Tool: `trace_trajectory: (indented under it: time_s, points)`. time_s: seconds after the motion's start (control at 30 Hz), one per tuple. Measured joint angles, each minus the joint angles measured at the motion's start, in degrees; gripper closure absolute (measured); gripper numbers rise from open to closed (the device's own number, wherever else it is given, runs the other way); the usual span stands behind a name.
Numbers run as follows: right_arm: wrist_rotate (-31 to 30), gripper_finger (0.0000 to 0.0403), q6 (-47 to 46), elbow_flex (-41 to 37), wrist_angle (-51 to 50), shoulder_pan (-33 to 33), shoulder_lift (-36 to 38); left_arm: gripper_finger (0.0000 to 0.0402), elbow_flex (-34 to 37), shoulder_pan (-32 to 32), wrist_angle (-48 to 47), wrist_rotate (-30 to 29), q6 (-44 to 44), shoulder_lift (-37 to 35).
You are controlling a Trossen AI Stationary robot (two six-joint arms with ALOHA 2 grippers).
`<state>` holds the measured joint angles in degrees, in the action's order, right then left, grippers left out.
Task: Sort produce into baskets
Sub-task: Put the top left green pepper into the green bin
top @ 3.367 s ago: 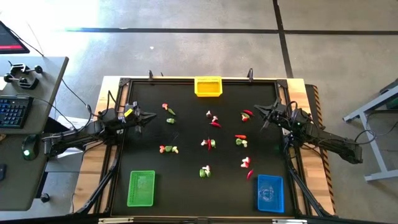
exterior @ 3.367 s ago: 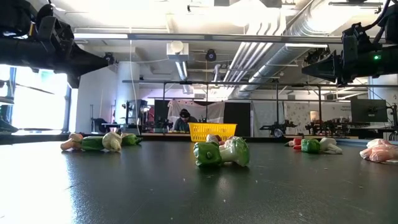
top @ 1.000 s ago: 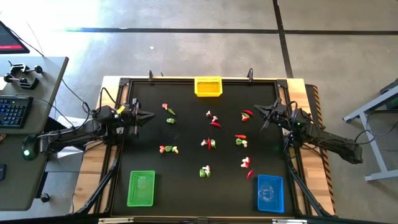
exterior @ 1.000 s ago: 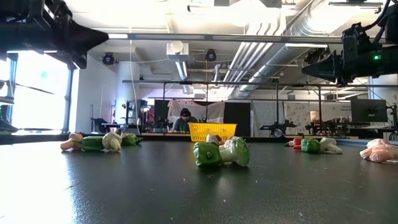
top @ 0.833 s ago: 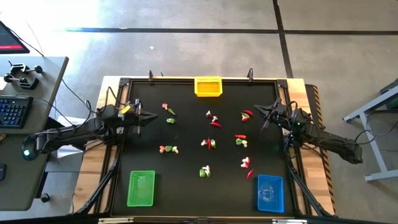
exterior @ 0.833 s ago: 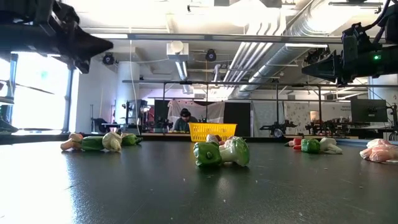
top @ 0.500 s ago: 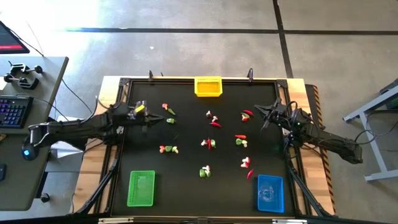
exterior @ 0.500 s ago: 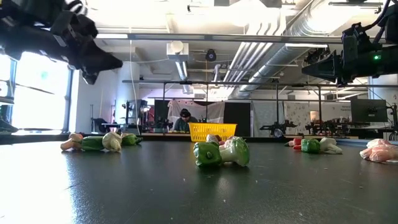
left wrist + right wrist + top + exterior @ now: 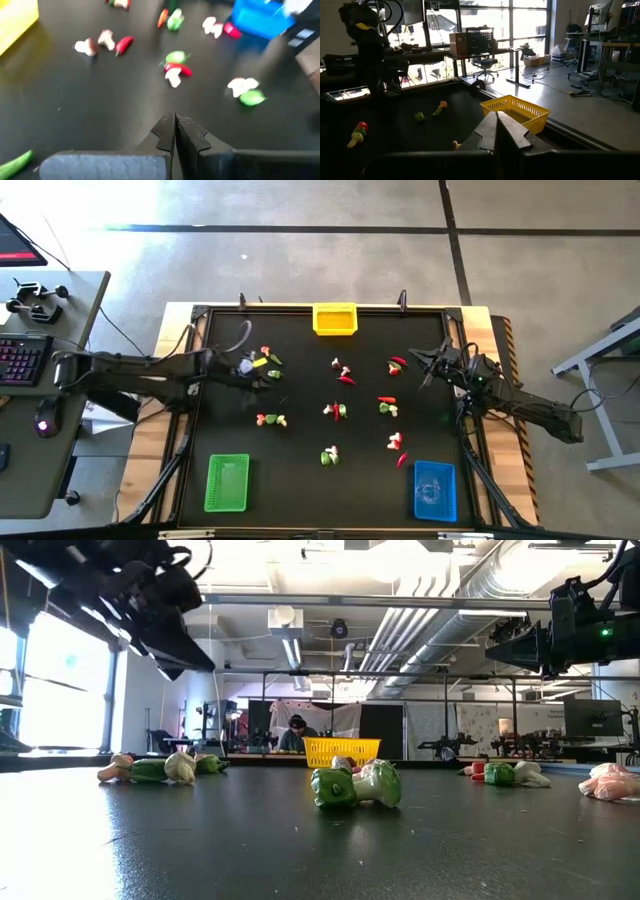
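Note:
Small red, green and whitish toy produce pieces lie scattered on the black table, among them a cluster in the middle and one left of it. The yellow basket stands at the far edge, the green basket near left and the blue basket near right. My left gripper is shut and empty, above the table beside the far-left pieces; its wrist view looks down on pieces. My right gripper is shut and empty, held above the table's right side.
The table has a raised black frame around it. A desk with a keyboard stands off the table's left side. The low view shows a green-and-white piece closest to the near edge. Open table lies between the produce clusters.
My left gripper has gone from the table's left edge toward the right, out over the table to the far-left produce pieces, and has tipped down toward the table. It has stayed shut. The produce has not moved.

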<state>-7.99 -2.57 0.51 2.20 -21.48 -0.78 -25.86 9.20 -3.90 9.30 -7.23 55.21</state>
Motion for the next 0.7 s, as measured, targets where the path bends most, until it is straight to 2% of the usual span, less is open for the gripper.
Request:
trace_trajectory:
  time_s: [0.13,0.4,0.7]
  points:
    - [0.0,0.0403,0.0,0.0,0.0,0.0,0.0,0.0383,-4.1,-2.9,-5.9,-4.9,0.0,4.2]
    - [0.0,0.0403,0.0,0.0,0.0,0.0,0.0,0.0324,-11.6,-7.9,-20.9,-5.4,-0.9,10.1]
    - [0.0,0.0403,0.0,0.0,0.0,0.0,0.0,0.025,-12.9,-14.3,-21.8,-6.6,-2.6,14.7]
